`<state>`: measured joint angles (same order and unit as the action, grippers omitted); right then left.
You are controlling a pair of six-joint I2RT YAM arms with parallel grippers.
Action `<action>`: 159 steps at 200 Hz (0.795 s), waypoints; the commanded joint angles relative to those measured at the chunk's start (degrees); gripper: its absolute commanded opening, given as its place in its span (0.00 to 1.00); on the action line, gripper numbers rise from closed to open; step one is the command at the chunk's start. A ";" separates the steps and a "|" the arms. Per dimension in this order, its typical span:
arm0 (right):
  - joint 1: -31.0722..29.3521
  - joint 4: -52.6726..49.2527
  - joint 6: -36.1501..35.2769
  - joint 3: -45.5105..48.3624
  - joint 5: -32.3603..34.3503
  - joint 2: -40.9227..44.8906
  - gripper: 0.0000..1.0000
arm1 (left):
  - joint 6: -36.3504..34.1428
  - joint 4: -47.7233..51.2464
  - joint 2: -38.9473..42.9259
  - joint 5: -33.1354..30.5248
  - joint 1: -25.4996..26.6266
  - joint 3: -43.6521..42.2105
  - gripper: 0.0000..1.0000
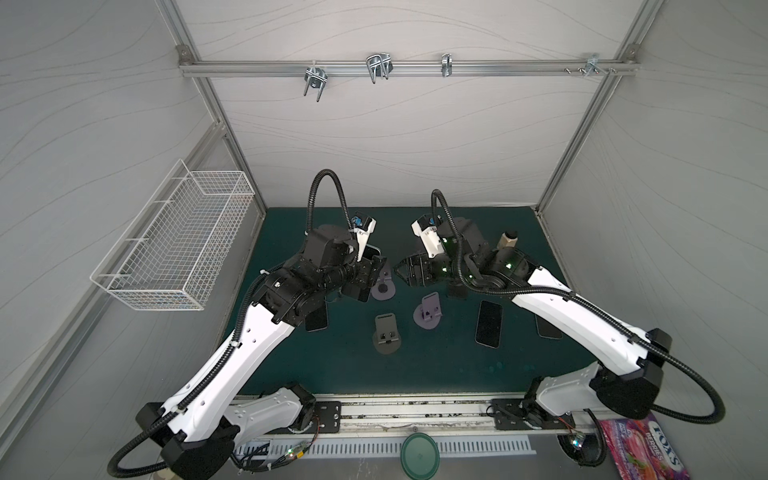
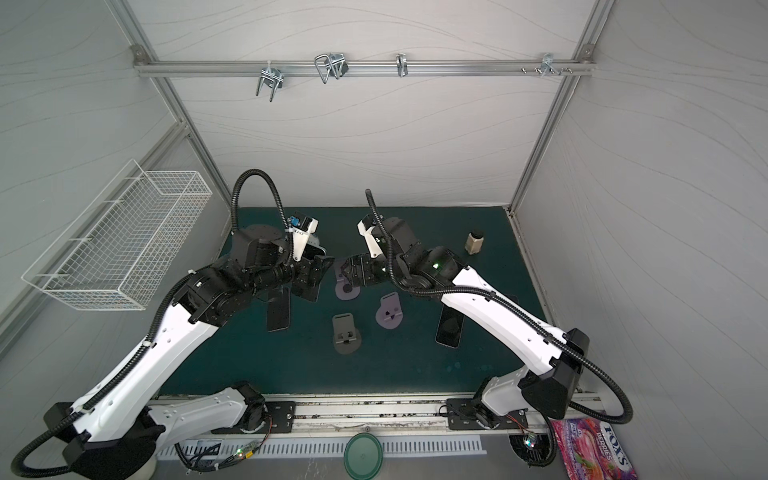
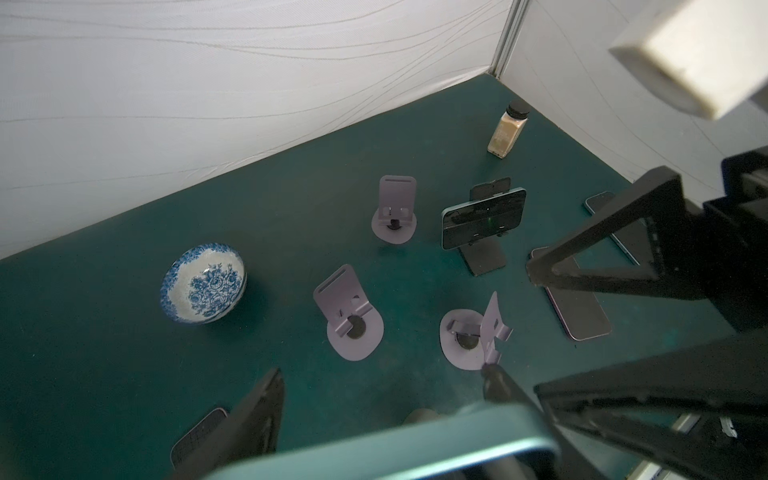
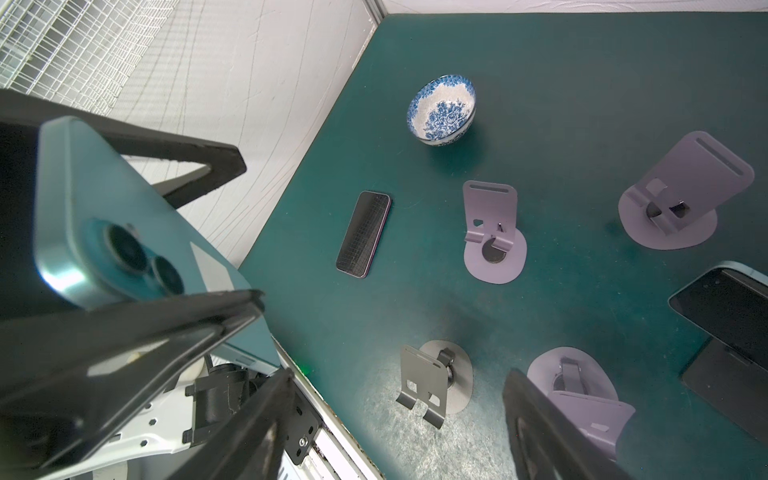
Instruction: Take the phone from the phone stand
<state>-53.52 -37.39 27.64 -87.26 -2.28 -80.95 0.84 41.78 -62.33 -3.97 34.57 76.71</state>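
Observation:
My left gripper (image 1: 372,272) is shut on a teal phone (image 4: 124,216), held off the table at mid-back; its back with two camera lenses shows in the right wrist view. Only its edge (image 3: 395,451) shows in the left wrist view. A purple phone stand (image 1: 382,289) stands bare just below the two grippers. My right gripper (image 1: 409,272) faces the left one from close by, open with nothing between its fingers. A second teal phone (image 3: 484,220) rests sideways on a dark stand (image 3: 486,259); my right arm mostly hides it in both top views.
Another purple stand (image 1: 428,311) and a grey stand (image 1: 386,336) are bare. Phones lie flat on the green mat (image 1: 489,322), (image 1: 316,320), (image 1: 548,328). A blue-patterned bowl (image 3: 203,282) sits at the back left, a spice jar (image 1: 509,241) at the back right, and a wire basket (image 1: 178,245) on the left wall.

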 commanded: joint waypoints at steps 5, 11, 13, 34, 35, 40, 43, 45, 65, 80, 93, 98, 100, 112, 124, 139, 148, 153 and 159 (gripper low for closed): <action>-1.02 0.12 0.52 -1.24 -0.22 -0.44 0.80 | 1.08 1.25 1.89 -0.81 -0.27 0.20 0.51; -1.13 0.08 0.57 -1.11 -0.09 -0.43 0.80 | 1.14 1.74 2.23 -1.09 -0.24 0.07 0.51; -1.15 0.15 0.62 -1.01 -0.09 -0.44 0.80 | 1.10 1.97 2.32 -1.19 -0.28 0.03 0.51; -1.55 0.21 1.02 -0.97 -0.34 -0.60 0.80 | 1.42 3.77 3.32 -1.82 -0.27 -0.23 0.51; -1.57 0.21 1.02 -0.98 -0.30 -0.61 0.80 | 1.43 3.80 3.38 -1.92 -0.28 -0.24 0.51; -1.74 0.19 1.01 -0.98 -0.28 -0.65 0.80 | 1.45 4.27 3.62 -2.04 -0.28 -0.32 0.51; -1.92 0.21 1.04 -1.07 -0.28 -0.73 0.80 | 1.59 4.48 3.78 -2.13 -0.24 -0.32 0.51; -1.94 0.12 1.04 -1.11 -0.29 -0.78 0.80 | 1.59 4.70 3.85 -2.24 -0.28 -0.37 0.51; -2.75 -0.29 1.04 -1.63 -0.33 -1.35 0.80 | 1.87 6.30 4.55 -2.77 -0.29 -0.83 0.51; -3.17 -0.67 1.05 -1.77 -0.43 -1.67 0.80 | 2.10 7.11 5.22 -3.13 -0.35 -1.52 0.50; -3.50 -0.88 1.09 -1.64 -0.48 -1.85 0.80 | 2.48 7.63 5.95 -3.73 -0.27 -2.43 0.50; -3.67 -0.98 1.10 -1.53 -0.44 -1.93 0.80 | 2.63 7.70 6.33 -3.93 -0.29 -2.91 0.50; -3.69 -1.01 1.10 -1.53 -0.40 -1.93 0.80 | 2.66 7.70 6.47 -4.01 -0.31 -3.17 0.50; -4.01 -1.11 1.10 -1.22 -0.25 -1.93 0.80 | 3.11 7.79 7.33 -4.35 -0.26 -4.52 0.50; -4.30 -1.29 1.19 -0.80 -0.11 -1.87 0.80 | 3.69 7.96 8.03 -4.38 -0.31 -5.72 0.50; -4.49 -1.42 1.42 -0.21 -0.14 -1.80 0.80 | 4.62 7.95 8.82 -4.40 -0.25 -7.37 0.50; -4.58 -1.41 1.45 0.07 -0.20 -1.85 0.80 | 5.23 7.94 9.21 -4.47 -0.27 -8.30 0.50; -4.66 -1.44 1.46 0.17 -0.23 -1.83 0.80 | 5.58 7.84 9.36 -4.48 -0.33 -8.76 0.50; -4.71 -1.40 1.51 0.31 -0.16 -1.91 0.80 | 5.91 7.80 9.57 -4.51 -0.25 -9.25 0.50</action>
<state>-57.58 -37.89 28.49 -87.26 -2.39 -82.76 4.54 50.78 -54.30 -7.31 34.54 68.16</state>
